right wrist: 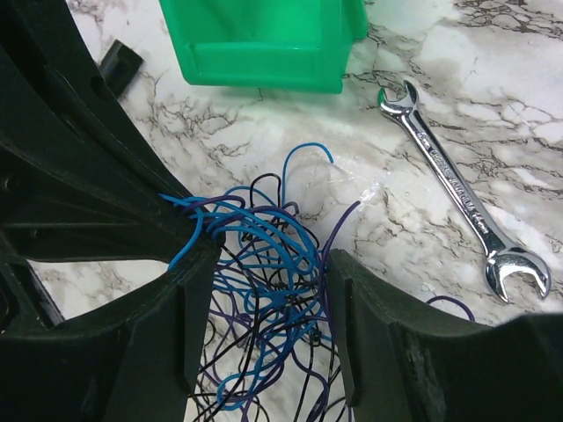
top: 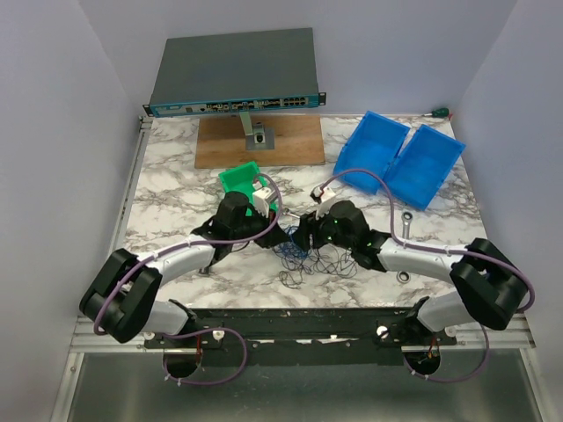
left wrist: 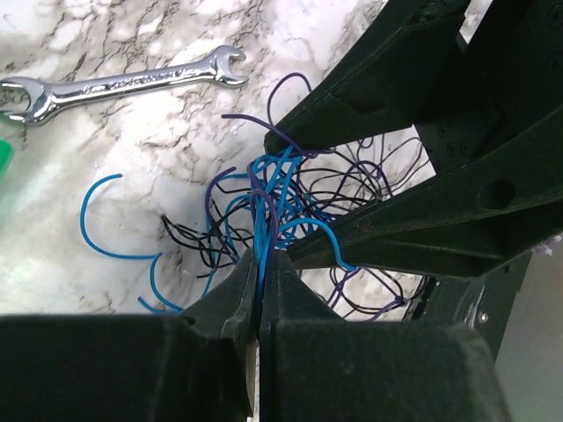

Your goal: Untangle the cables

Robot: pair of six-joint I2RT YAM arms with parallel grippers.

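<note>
1. Where your left gripper point(left wrist: 261, 261) meets the tangle, its jaws are pressed together with no gap. A few blue strands of the cables point(left wrist: 274, 189) run straight down into the pinch, so it is closed and gripping the cables.
2. Your right gripper point(right wrist: 273, 264) has its jaws well apart and clamps nothing. The bulk of the tangle hangs in the gap between them, above the marble table point(right wrist: 422, 61).
3. In the right wrist view, one blue loop drapes over the tip of the jaw on the left side of the view. A purple strand rises along the inner face of the other jaw.
4. In the left wrist view, the right gripper's two dark fingers point(left wrist: 378, 88) reach in from the upper right, opposite the left jaws. The knot sits between the two pairs of tips.
5. The strands are blue, black and purple, crossing in small loops. One loose blue arc is to the left of the left jaws, just clear of the knot.
6. A silver wrench point(left wrist: 123, 83) lies flat beyond the left jaws and to their left, apart from the cables. Seen from the right wrist, it lies to the right of the right jaws.
7. A green bin point(right wrist: 264, 35) stands beyond the right jaws, past the tangle and not touching it.
8. In the top view, both grippers sit nose to nose, and thin strands spill out beneath them towards the near edge.
</note>
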